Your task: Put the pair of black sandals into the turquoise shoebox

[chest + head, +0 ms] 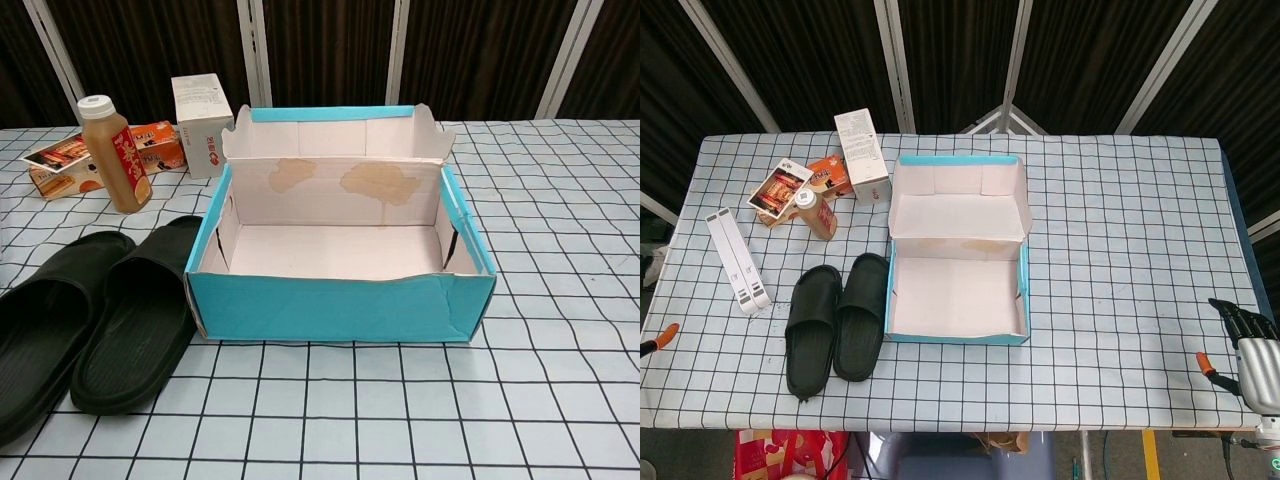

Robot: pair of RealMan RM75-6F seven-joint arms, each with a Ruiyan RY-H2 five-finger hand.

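From the head view, the sandals (836, 319) lay side by side on the checked table (1120, 230), soles down, just left of the shoebox (956, 297) and touching or nearly touching its left wall. The box stood open with nothing inside, its lid (958, 197) folded back flat behind it. Behind the sandals stood a bottle (816, 212), and near it a flat packet (780, 187), an orange carton (830, 174) and a white carton (862, 156) lying on its side. A white folded stand (738, 259) lay toward the left edge. The right hand (1252, 350) showed at the lower right corner, over the table's near right corner, holding nothing; its dark fingers (1235, 318) were spread apart. An orange tip (664, 334) poked in at the left edge, but the left hand itself was out of sight.

From the chest view, the sandals (85, 315) sat at lower left, the nearer one against the box's (340, 305) turquoise front corner. The box's pale inside bore brown stains on the rear wall. The bottle (112, 153) stood behind the sandals, with the white carton (200, 123) further back. Neither hand appeared here.
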